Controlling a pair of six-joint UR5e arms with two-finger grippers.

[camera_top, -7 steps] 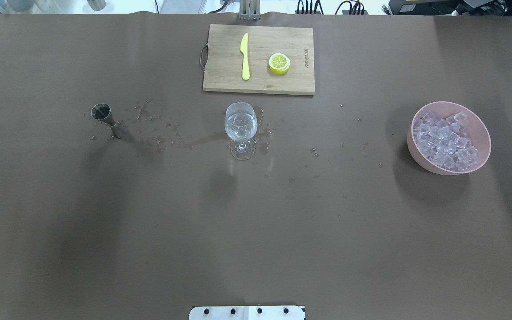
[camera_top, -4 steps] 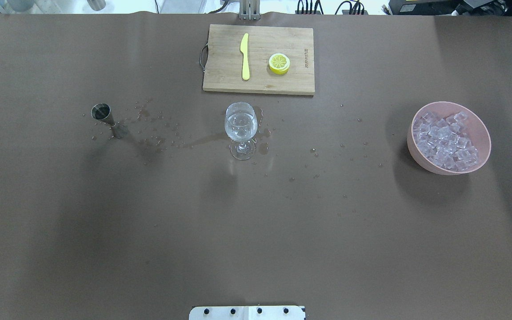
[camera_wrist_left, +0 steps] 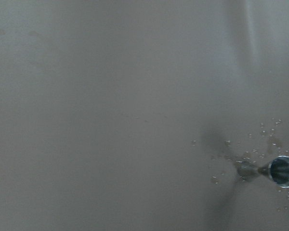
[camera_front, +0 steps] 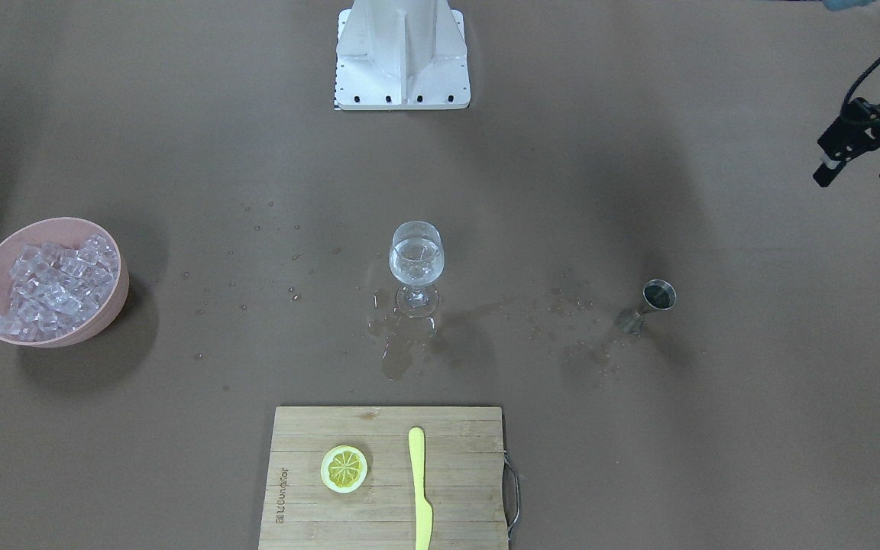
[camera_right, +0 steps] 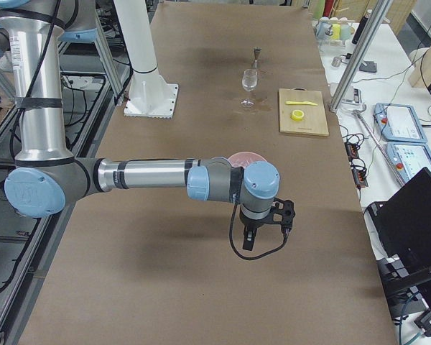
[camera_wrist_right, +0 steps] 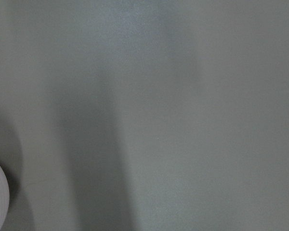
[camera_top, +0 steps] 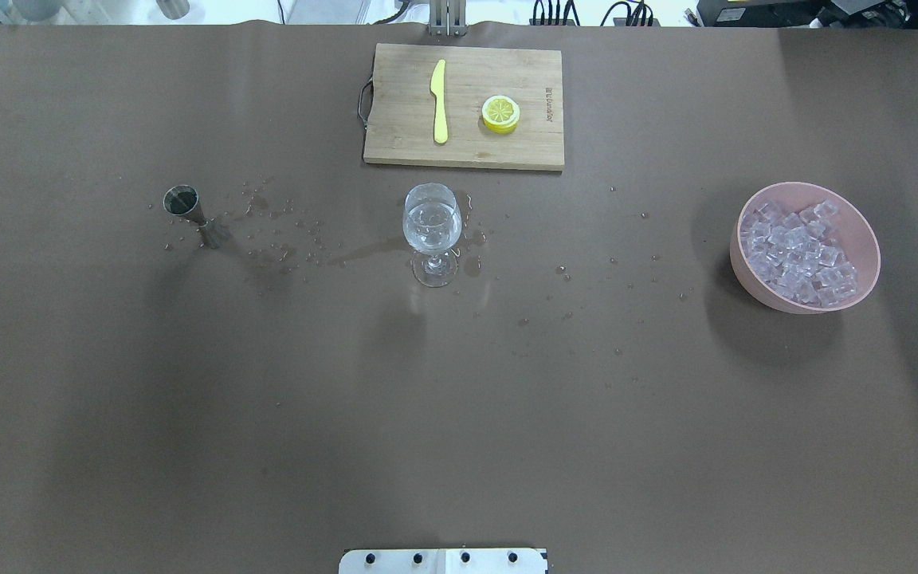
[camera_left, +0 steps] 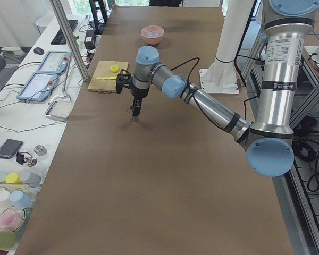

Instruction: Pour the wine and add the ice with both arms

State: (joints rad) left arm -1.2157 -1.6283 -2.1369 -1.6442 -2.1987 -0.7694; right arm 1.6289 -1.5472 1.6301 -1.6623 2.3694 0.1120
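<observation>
A wine glass (camera_front: 416, 263) (camera_top: 431, 223) stands mid-table and holds colourless wine. A pink bowl (camera_front: 115, 305) (camera_top: 860, 214) full of ice cubes (camera_front: 50, 286) (camera_top: 798, 255) sits at the robot's right. A small metal jigger (camera_front: 658, 296) (camera_top: 182, 201) (camera_wrist_left: 282, 171) stands at the robot's left. My left gripper (camera_front: 858, 177) hangs open and empty, high and well outside the jigger. My right gripper (camera_right: 248, 243) shows only in the exterior right view, near the bowl; I cannot tell whether it is open or shut. No arm shows in the overhead view.
A wooden cutting board (camera_front: 302, 435) (camera_top: 403, 80) with a yellow knife (camera_front: 419, 489) (camera_top: 439, 100) and a lemon half (camera_front: 344, 468) (camera_top: 500, 113) lies beyond the glass. Spilled drops and a wet patch (camera_front: 402, 344) surround the glass. The white base block (camera_front: 402, 53) stands at the robot's edge.
</observation>
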